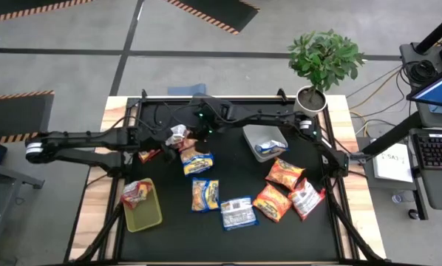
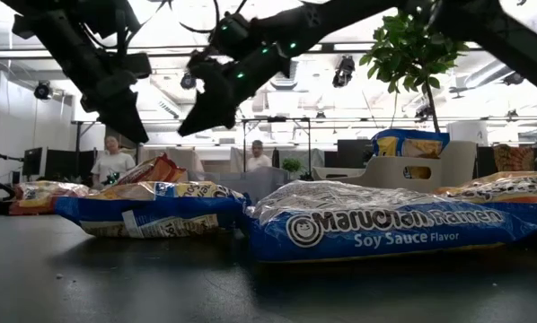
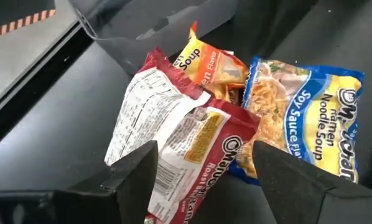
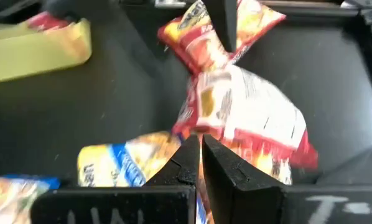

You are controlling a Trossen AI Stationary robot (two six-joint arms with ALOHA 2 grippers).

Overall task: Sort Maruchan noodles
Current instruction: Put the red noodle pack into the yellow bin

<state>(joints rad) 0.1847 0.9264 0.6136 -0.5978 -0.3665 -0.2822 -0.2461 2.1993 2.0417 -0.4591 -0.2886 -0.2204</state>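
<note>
While the left end effector (image 3: 201, 171) gapes around the light, crinkly red-and-white packet (image 3: 173, 134), grip its sealed edge; the right end effector (image 4: 201, 152), at three o'clock, is closed, empty.

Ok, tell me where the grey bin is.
In the high view the grey bin sits toward the right rear of the table, near the potted plant, with a blue noodle packet inside and orange packets beside it.

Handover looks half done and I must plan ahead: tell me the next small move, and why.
Probably close the left pincer on the red packet. Its fingers stand wide apart on either side of the packet, while the right pincer looks shut on nothing, so neither arm seems to hold it.
</note>
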